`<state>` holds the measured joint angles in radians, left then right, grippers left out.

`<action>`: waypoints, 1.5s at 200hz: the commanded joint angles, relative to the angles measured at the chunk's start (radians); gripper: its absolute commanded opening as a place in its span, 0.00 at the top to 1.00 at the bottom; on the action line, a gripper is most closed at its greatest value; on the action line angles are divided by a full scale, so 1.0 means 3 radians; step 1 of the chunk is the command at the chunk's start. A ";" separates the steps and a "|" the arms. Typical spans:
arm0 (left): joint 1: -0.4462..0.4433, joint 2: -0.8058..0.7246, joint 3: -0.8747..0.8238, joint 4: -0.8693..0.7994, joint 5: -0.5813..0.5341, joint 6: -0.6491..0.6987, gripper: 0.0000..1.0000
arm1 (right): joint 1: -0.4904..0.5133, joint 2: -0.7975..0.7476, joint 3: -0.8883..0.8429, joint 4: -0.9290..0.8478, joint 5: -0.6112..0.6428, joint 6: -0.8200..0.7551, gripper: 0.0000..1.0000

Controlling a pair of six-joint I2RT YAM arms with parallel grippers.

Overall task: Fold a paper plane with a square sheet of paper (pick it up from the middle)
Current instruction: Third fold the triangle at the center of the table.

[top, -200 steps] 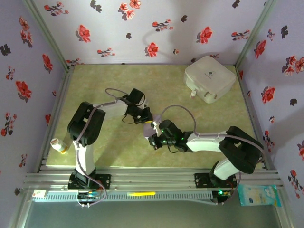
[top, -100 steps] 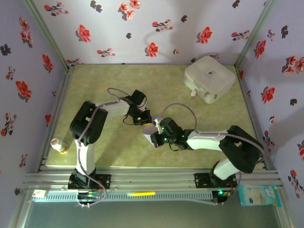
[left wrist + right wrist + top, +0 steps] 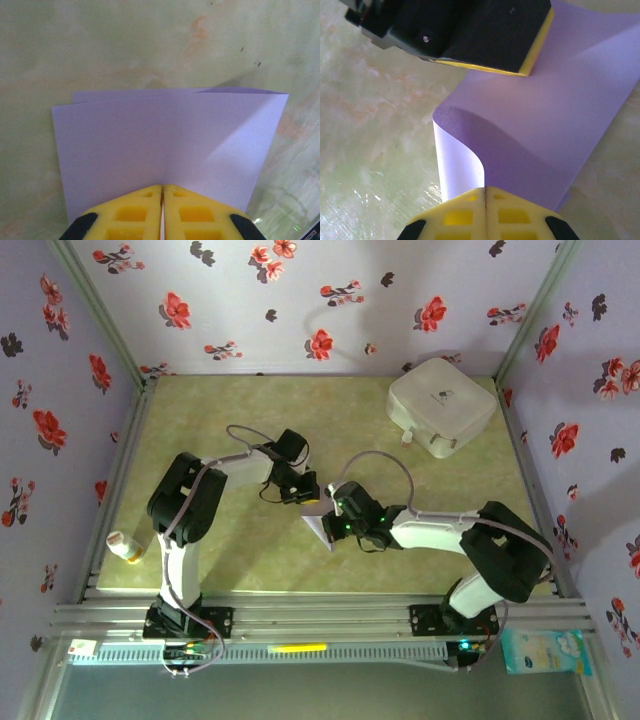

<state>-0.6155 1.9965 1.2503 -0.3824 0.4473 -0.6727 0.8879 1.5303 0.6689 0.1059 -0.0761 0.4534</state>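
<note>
The square sheet of paper [image 3: 165,140] is pale lavender and lies doubled over on itself, two edges showing at its far side. My left gripper [image 3: 162,188] is shut on its near edge. In the right wrist view the sheet of paper [image 3: 550,125] runs away to the upper right, one corner curled up and over. My right gripper [image 3: 484,190] is shut on that curled edge, with the left gripper's fingers [image 3: 470,30] just beyond. From above, the left gripper [image 3: 303,492] and right gripper [image 3: 331,522] meet mid-table over the sheet of paper [image 3: 318,528]. It has no dart shape.
A white rounded box [image 3: 442,407] stands at the back right of the green table [image 3: 220,410]. A small pale roll [image 3: 125,545] lies at the table's left edge. Flowered walls close in the left, back and right sides.
My right gripper has shifted toward the back of the table, carrying its edge of the sheet over. A pale triangle of paper now shows below the two grippers.
</note>
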 commanded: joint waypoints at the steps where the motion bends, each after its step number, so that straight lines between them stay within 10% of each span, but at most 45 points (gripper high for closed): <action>1: -0.0029 -0.0009 0.0048 -0.0152 -0.0080 0.0030 0.91 | -0.0031 0.0054 0.0111 -0.0087 0.0148 -0.0044 1.00; 300: -0.0029 -0.0041 0.0066 -0.0163 -0.0085 -0.0006 0.90 | -0.0050 0.0217 0.0263 -0.0338 0.0214 0.0018 1.00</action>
<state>-0.6163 1.9965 1.2522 -0.3840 0.4446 -0.6735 0.8776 1.5799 0.7212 0.0193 -0.0380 0.4541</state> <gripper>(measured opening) 0.097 0.046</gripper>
